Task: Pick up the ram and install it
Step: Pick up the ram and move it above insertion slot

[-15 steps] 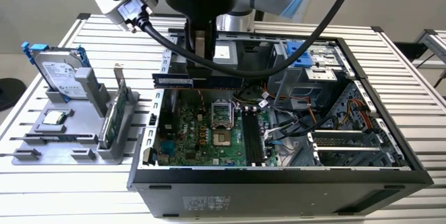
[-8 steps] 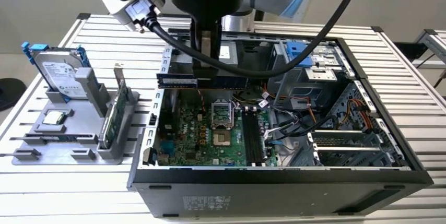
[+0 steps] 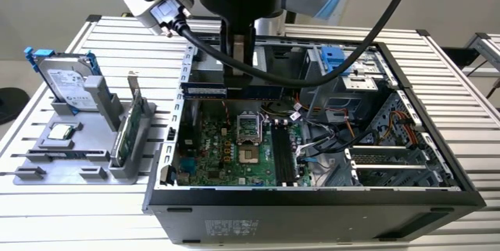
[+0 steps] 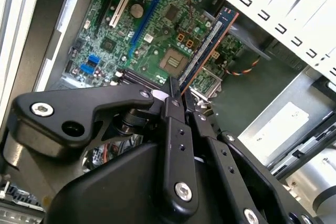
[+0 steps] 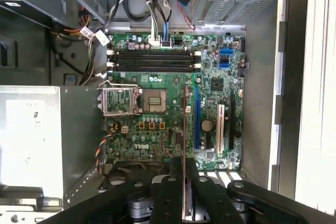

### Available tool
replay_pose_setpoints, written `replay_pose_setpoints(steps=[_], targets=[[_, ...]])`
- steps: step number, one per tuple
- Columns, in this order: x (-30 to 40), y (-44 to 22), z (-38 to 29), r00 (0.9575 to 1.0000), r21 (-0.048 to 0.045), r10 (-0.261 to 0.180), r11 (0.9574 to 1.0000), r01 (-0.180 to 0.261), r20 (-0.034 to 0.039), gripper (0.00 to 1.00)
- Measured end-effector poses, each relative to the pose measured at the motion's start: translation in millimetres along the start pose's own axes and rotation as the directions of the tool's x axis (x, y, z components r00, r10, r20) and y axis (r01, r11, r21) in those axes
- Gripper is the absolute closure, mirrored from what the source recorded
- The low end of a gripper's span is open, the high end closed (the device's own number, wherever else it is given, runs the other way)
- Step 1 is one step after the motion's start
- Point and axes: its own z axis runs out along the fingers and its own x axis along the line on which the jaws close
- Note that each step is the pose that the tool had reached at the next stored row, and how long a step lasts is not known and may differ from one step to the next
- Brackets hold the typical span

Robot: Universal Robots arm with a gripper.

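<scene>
pincer (image 4: pixel 185 103) clamped on the long narrow ram stick with blue label and copper edge (image 4: pixel 210 43), fingers (image 4: pixel 173 129) pinching it at mid-length. in the exterior view the ram (image 3: pixel 205 90) hangs level inside the open black computer tower case (image 3: pixel 312 204), above the green motherboard (image 3: pixel 226 157), not touching it. in the first wrist view the ram (image 5: pixel 184 182) sits edge-on between the pincer (image 5: pixel 184 174) fingers, well apart from the black memory slots (image 5: pixel 152 59); not yet seated. on the slatted aluminium bench (image 3: pixel 78 216), at the exterior view's left, a grey holder block (image 3: pixel 78 145) carries a silver hard drive with blue rails (image 3: pixel 70 84) and an upright green expansion card (image 3: pixel 133 128).
</scene>
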Motion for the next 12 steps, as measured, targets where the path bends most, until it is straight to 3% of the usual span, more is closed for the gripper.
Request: replay_pose_setpoints(steps=[12], targets=[[0.1, 10.3, 0.0, 1.0000, 0.0006, 0.000, 1.0000, 0.000, 0.0000, 1.00]])
